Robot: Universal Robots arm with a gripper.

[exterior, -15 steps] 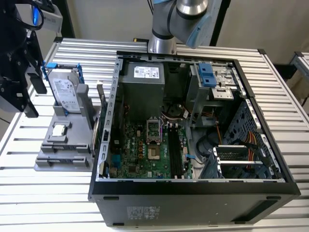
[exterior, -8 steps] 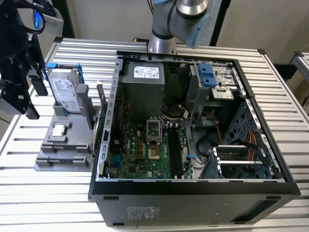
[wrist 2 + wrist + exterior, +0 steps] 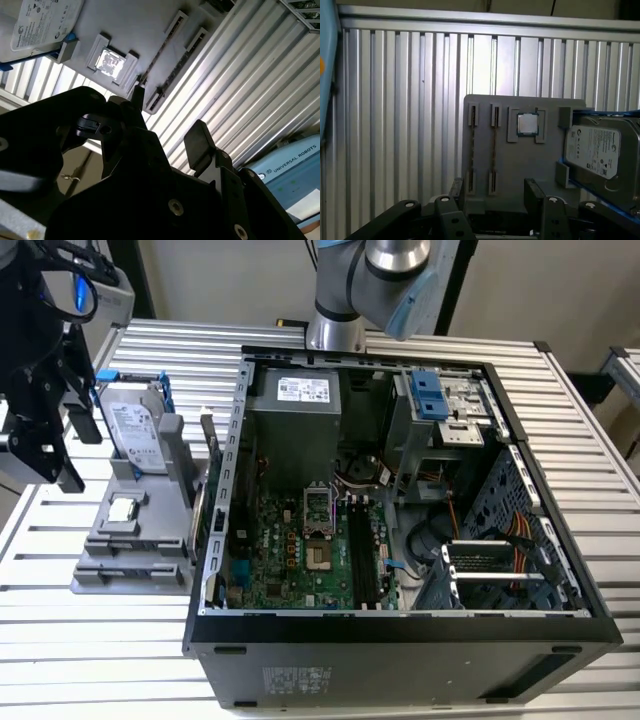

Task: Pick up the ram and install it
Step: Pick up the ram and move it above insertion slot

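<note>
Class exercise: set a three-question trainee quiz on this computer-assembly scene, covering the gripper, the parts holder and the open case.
1. True or false: the black gripper is shut on the long, thin, dark memory stick.
2. Multiple choice: on the grey plastic parts holder, the small square silver processor chip lies between the memory stick and: A) the silver hard drive in a blue bracket; B) a fan; C) a screwdriver.
3. Fill in: the holder stands on the exterior view's ___ of the open black computer case.

Key: 1 false: the gripper is open and holds nothing, and the stick stands on edge in the holder. 2 A. 3 left.
</note>
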